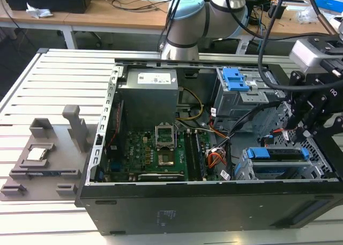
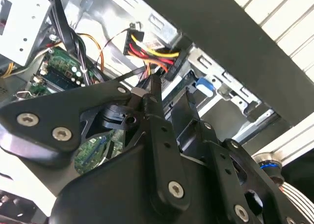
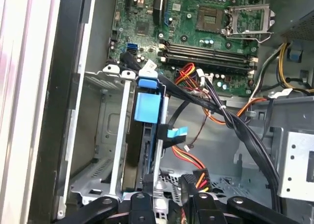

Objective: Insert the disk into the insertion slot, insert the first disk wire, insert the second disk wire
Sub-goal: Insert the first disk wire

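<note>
Bright even light; soft shadow inside the insertion slot (image 3: 99, 132).

Inside the computer case (image 1: 187, 210), toward the exterior view's right, the disk (image 1: 281, 154) sits in the insertion slot (image 1: 244, 171). A tray (image 1: 37, 172) lies on the counter (image 1: 53, 84) beside the case

A slatted pale metal table (image 1: 48, 84) stands before cluttered wooden desks (image 1: 107, 12).

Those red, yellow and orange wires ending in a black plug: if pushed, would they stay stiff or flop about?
Probably floppy: the red, yellow and orange wires curve loosely in both wrist views, so they would likely bend aside. The black plug looks rigid and blocky, probably firmer to grip.
</note>
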You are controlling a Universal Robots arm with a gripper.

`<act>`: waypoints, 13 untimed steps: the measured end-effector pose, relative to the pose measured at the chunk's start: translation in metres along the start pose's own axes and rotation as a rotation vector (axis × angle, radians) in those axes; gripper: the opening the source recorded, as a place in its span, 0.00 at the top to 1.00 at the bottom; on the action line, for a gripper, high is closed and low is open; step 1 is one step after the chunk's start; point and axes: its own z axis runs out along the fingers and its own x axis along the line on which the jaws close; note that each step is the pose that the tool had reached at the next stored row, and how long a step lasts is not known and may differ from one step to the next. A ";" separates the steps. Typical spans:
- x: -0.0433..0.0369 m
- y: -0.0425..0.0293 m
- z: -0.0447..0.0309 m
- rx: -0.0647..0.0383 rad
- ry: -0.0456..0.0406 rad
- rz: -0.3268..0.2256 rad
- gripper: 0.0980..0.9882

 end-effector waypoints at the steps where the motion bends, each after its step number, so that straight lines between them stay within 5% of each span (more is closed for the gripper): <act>1: -0.0032 -0.0017 -0.0006 0.000 0.0009 0.000 0.70; 5: -0.0062 -0.0033 -0.0081 0.000 0.0013 0.000 0.70; 9: -0.0067 -0.0164 -0.0072 -0.006 0.0005 -0.002 0.70; 13: -0.0077 -0.0193 -0.0036 -0.006 0.0038 -0.042 0.70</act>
